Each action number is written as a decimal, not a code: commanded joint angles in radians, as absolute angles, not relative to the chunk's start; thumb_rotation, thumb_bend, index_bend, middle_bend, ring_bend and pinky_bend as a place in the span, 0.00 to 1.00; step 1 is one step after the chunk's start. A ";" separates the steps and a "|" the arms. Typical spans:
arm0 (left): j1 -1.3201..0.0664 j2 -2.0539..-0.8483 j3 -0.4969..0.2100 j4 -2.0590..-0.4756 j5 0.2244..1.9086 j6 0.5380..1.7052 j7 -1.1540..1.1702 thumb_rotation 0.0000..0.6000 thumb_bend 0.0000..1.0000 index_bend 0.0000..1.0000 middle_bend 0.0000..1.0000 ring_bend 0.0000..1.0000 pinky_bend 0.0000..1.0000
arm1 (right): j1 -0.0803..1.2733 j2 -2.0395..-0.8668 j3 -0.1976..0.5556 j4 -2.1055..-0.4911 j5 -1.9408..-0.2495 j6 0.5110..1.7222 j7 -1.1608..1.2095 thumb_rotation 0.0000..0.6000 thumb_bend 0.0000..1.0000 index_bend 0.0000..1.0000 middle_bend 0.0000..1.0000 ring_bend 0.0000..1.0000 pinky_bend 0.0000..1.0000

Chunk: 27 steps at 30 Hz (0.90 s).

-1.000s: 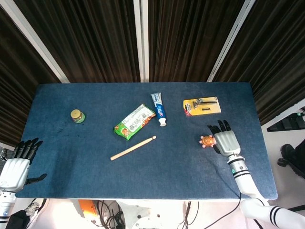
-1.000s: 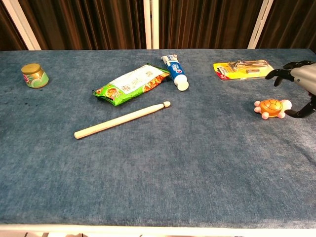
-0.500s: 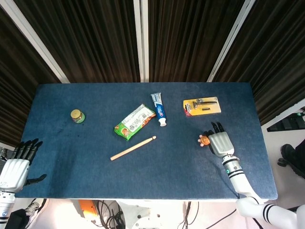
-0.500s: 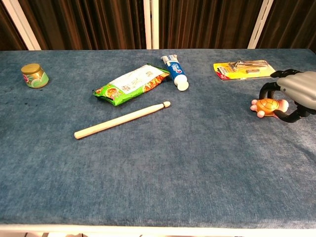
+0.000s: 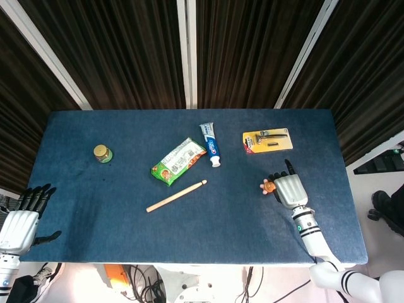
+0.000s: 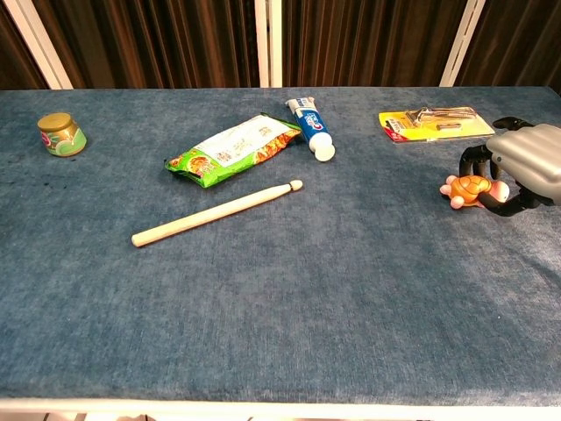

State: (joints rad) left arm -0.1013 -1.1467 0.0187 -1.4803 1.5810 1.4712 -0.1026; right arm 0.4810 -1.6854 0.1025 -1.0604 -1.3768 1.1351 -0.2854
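A small orange toy turtle (image 5: 268,187) (image 6: 465,188) sits at the right side of the blue table (image 5: 189,233). My right hand (image 5: 288,189) (image 6: 524,167) is over it from the right, with dark fingers curled around its shell in a grip. Whether the turtle still touches the cloth I cannot tell. My left hand (image 5: 22,218) hangs off the table's front left corner, fingers apart and holding nothing; the chest view does not show it.
A yellow razor pack (image 5: 267,140) (image 6: 432,123) lies just behind the right hand. Mid-table are a toothpaste tube (image 5: 211,144) (image 6: 311,127), a green snack packet (image 5: 178,161) (image 6: 232,149) and a wooden drumstick (image 5: 176,196) (image 6: 216,212). A small jar (image 5: 102,153) (image 6: 61,133) stands far left.
My right hand moved left onto the turtle and curled its fingers around it; the turtle shifted slightly left. The left hand stayed put.
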 commanded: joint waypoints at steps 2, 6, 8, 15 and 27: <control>-0.101 -1.147 0.019 -1.481 1.582 1.472 -0.102 1.00 0.00 0.06 0.00 0.00 0.00 | 0.476 -1.677 0.098 -1.065 -1.381 1.133 -0.262 1.00 0.37 0.92 0.85 0.37 0.00; -0.102 -1.147 0.019 -1.482 1.582 1.471 -0.101 1.00 0.00 0.06 0.00 0.00 0.00 | 0.473 -1.646 0.096 -1.100 -1.376 1.121 -0.257 1.00 0.25 0.41 0.41 0.11 0.00; -0.102 -1.147 0.019 -1.482 1.582 1.471 -0.101 1.00 0.00 0.06 0.00 0.00 0.00 | 0.468 -1.629 0.100 -1.126 -1.376 1.131 -0.252 1.00 0.22 0.22 0.25 0.03 0.00; -0.104 -1.151 0.020 -1.482 1.581 1.466 -0.098 1.00 0.00 0.06 0.00 0.00 0.00 | 0.459 -1.574 0.100 -1.213 -1.357 1.120 -0.274 1.00 0.16 0.01 0.09 0.00 0.00; -0.106 -1.154 0.019 -1.483 1.586 1.470 -0.095 1.00 0.00 0.06 0.00 0.00 0.00 | 0.460 -1.566 0.089 -1.244 -1.362 1.113 -0.294 1.00 0.22 0.23 0.31 0.00 0.00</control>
State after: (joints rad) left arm -0.1064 -1.1531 0.0194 -1.4836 1.5856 1.4691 -0.0941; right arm 0.4587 -1.5637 0.0891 -1.2456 -1.3646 1.1157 -0.2911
